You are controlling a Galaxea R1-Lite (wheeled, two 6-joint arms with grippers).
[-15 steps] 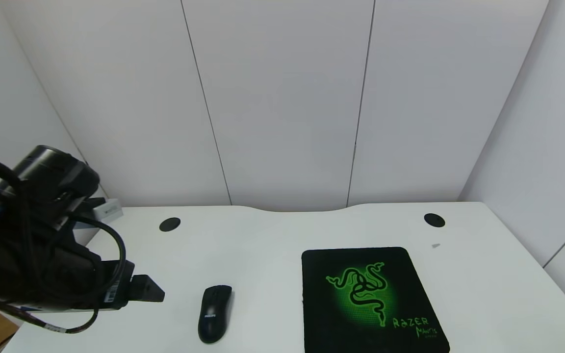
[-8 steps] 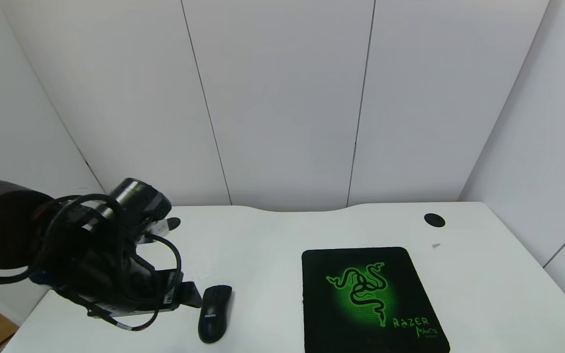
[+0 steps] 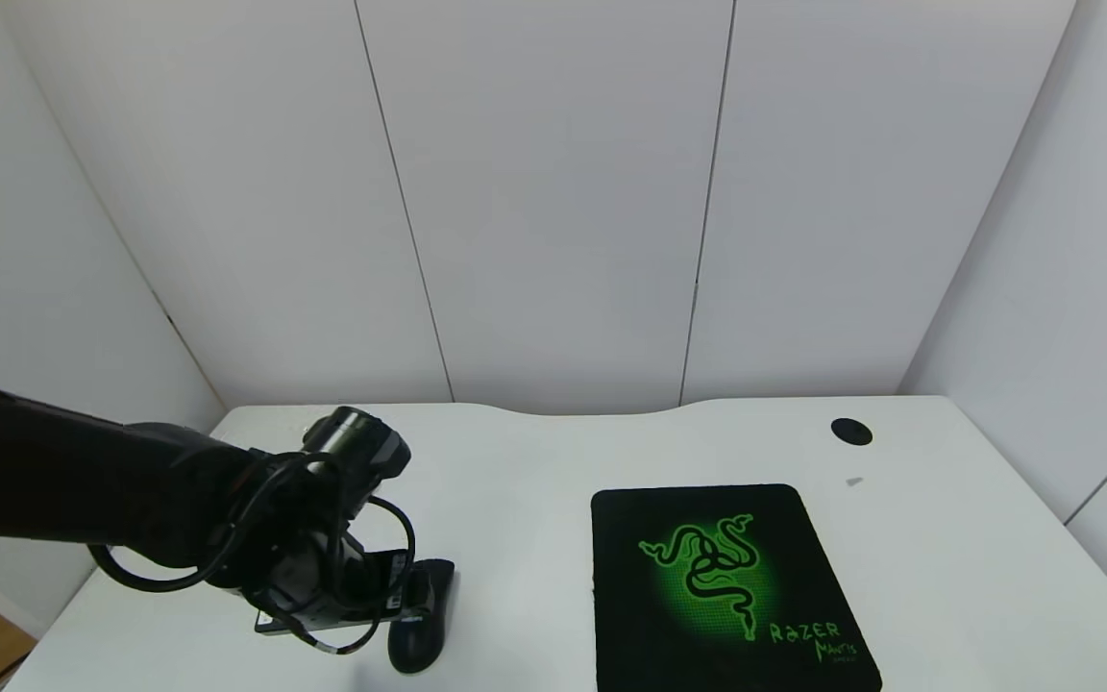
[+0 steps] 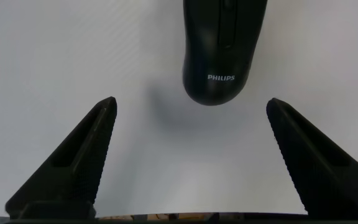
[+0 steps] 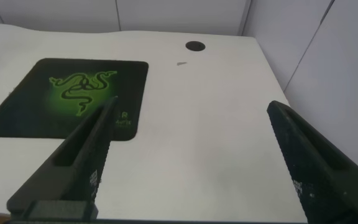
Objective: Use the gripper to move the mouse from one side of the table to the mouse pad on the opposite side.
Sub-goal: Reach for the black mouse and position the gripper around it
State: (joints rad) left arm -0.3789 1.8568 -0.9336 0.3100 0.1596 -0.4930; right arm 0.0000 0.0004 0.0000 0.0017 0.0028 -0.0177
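The glossy black mouse [image 3: 430, 630] lies on the white table [image 3: 534, 481], left of the middle near the front edge. My left gripper [image 3: 404, 596] is low over the table, just short of the mouse, and hides part of it. In the left wrist view the mouse [image 4: 224, 50] with its PHILIPS lettering lies just beyond the open gripper [image 4: 191, 104]; its fingers [image 4: 95, 146] touch nothing. The black mouse pad [image 3: 722, 586] with the green logo lies to the right. My right gripper [image 5: 191, 106] is open and empty over bare table beside the pad [image 5: 67, 93]; it is out of the head view.
One round black grommet [image 3: 850, 432] sits at the far right of the table; it also shows in the right wrist view [image 5: 195, 45]. My left arm [image 3: 83, 490] covers the far left of the table. White wall panels stand close behind the curved far edge.
My left arm has swung right and down over the table, bringing the open gripper up to the mouse. It now covers the left grommet. The mouse and pad have not moved.
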